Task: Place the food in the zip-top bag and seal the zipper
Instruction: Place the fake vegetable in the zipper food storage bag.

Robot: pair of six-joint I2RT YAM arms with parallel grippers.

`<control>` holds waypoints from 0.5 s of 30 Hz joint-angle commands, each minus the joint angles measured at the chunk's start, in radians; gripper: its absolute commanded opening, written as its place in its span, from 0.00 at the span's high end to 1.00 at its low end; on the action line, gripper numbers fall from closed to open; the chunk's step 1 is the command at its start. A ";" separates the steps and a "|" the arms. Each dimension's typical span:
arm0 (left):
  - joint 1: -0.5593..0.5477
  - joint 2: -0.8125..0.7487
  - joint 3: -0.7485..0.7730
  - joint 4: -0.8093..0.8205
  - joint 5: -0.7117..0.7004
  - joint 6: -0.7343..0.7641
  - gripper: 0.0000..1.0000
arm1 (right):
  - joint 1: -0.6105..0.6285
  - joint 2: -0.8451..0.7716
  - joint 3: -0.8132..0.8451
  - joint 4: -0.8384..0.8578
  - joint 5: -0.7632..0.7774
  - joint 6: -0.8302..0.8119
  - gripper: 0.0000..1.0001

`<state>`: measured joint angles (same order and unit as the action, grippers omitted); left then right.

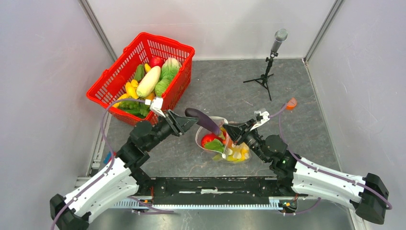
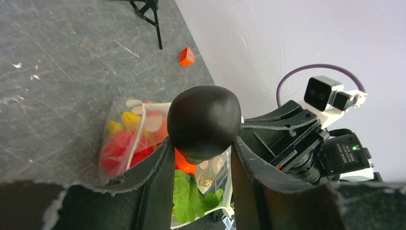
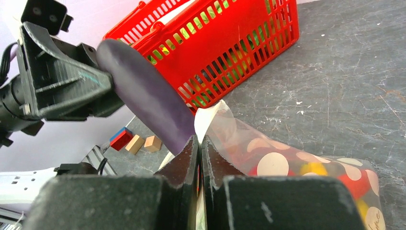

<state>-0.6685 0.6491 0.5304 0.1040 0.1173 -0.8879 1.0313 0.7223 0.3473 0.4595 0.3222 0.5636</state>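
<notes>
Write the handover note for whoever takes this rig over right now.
Left hand: shut on the purple eggplant, whose tip is at the bag's mouth.
Right hand: shut on the rim of the zip-top bag, holding it up.
Done: red, yellow and green toy pieces are in the bag.
Left to do: drop the eggplant in, then press the bag shut.
</notes>
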 commanded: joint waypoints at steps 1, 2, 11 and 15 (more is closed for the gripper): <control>-0.141 0.036 -0.030 0.162 -0.221 0.004 0.98 | -0.002 0.005 0.037 0.089 -0.004 0.014 0.92; -0.172 0.051 -0.039 0.183 -0.246 0.008 0.98 | -0.002 0.007 0.038 0.093 -0.006 0.016 0.92; -0.324 0.238 -0.001 0.202 -0.299 0.000 0.98 | -0.002 0.008 0.047 0.084 -0.011 0.010 0.92; -0.329 0.313 0.021 0.167 -0.259 -0.021 0.98 | -0.002 0.004 0.050 0.078 -0.015 0.003 0.92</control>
<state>-0.9901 0.9062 0.5022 0.2714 -0.1310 -0.8894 1.0313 0.7368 0.3477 0.4774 0.3134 0.5713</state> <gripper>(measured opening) 0.474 0.083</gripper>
